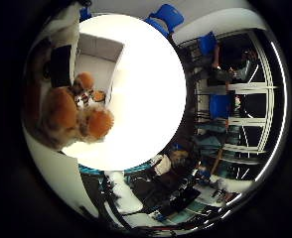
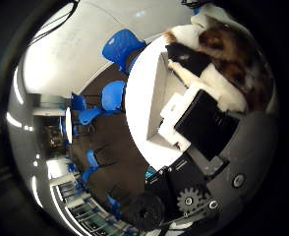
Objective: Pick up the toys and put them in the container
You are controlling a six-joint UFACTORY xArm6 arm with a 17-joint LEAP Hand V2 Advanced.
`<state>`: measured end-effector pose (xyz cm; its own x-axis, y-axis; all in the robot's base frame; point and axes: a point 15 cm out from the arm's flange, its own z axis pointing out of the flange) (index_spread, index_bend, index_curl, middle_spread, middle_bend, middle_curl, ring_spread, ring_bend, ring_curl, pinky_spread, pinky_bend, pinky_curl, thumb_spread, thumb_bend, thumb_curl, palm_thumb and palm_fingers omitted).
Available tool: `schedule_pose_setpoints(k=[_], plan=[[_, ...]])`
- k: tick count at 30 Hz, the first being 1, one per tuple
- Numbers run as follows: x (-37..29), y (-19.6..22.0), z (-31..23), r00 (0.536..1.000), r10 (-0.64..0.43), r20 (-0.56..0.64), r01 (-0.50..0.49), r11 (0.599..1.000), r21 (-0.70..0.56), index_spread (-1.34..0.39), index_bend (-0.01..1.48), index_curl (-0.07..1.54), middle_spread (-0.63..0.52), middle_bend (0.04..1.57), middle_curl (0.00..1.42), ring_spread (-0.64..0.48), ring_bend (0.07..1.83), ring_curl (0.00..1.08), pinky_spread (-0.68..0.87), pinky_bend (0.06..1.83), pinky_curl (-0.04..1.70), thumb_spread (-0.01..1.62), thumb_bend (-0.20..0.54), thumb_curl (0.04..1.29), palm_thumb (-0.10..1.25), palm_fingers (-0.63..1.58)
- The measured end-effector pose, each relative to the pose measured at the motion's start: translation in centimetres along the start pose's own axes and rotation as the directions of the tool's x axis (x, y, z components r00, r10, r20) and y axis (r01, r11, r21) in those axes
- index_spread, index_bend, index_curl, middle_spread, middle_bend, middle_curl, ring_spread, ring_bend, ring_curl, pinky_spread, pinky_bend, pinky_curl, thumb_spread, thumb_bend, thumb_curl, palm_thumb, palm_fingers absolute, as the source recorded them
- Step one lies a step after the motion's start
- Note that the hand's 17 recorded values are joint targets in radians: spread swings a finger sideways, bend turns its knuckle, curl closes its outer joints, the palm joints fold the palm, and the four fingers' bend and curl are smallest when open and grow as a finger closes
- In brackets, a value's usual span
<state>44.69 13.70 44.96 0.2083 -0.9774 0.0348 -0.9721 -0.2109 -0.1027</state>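
One furry plush toy (image 1: 69, 116) of orange-brown, white and dark patches, soft and shaggy, with rounded paw-like lumps, close against the palm. Held tight by the white and black right hand (image 2: 198, 123): boxy plastic fingers (image 2: 203, 118) curled over the fur, clamped on the toy, with the pile bulging out past the fingers on both sides. Geared black parts of the hand seen below the fingers in the thumb side view.

Just beside the toy, a grey rectangular container (image 1: 104, 62) with thin flat walls and an open top, matte inside. Toy above or at the container's near edge; cannot tell whether touching the wall. Inside the container, near the toy, small orange and white things, too small to make out.

Under the container, a round white table (image 1: 146, 94), smooth and very bright, its rim a clean curve.

Beyond the table from the container, several blue moulded plastic chairs (image 2: 120, 46) on a dark floor (image 2: 115, 142), a pale plain wall (image 2: 71, 54) behind them, and white-framed glazing (image 1: 255, 89) farther off. Cluttered dark gear on the floor by the table's rim, on the side away from the container.
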Motion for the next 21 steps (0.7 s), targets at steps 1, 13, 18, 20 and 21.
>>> schedule_pose_setpoints(k=[1,13,18,20,21], plan=[[0.0,0.0,0.0,1.000,-0.001,0.000,0.001,1.000,-0.002,-0.32,0.52,0.85,-0.24,1.04,0.88,-0.27,1.23,0.69,-0.42,1.06,0.87,1.22,-0.029,0.47,0.80,0.90],[1.8,1.2,-0.3,1.000,-0.006,0.009,0.006,1.000,-0.029,-0.44,0.27,0.49,-0.02,0.36,0.46,0.15,0.60,0.34,0.40,0.66,0.59,1.21,-0.017,0.36,0.71,0.11],[4.0,2.2,-1.5,0.999,0.023,0.024,-0.022,1.000,-0.022,-0.42,0.21,0.44,0.00,0.30,0.40,0.18,0.53,0.29,0.48,0.57,0.50,1.22,-0.016,0.35,0.70,0.18],[4.9,3.1,-2.3,0.998,0.035,0.042,-0.035,0.999,-0.021,-0.42,0.19,0.42,0.00,0.27,0.39,0.18,0.50,0.27,0.49,0.54,0.47,1.22,-0.016,0.34,0.70,0.21],[5.4,3.7,-2.7,0.998,0.046,0.053,-0.044,0.999,-0.024,-0.41,0.19,0.41,0.00,0.27,0.38,0.18,0.49,0.26,0.49,0.52,0.46,1.22,-0.016,0.34,0.70,0.21]])
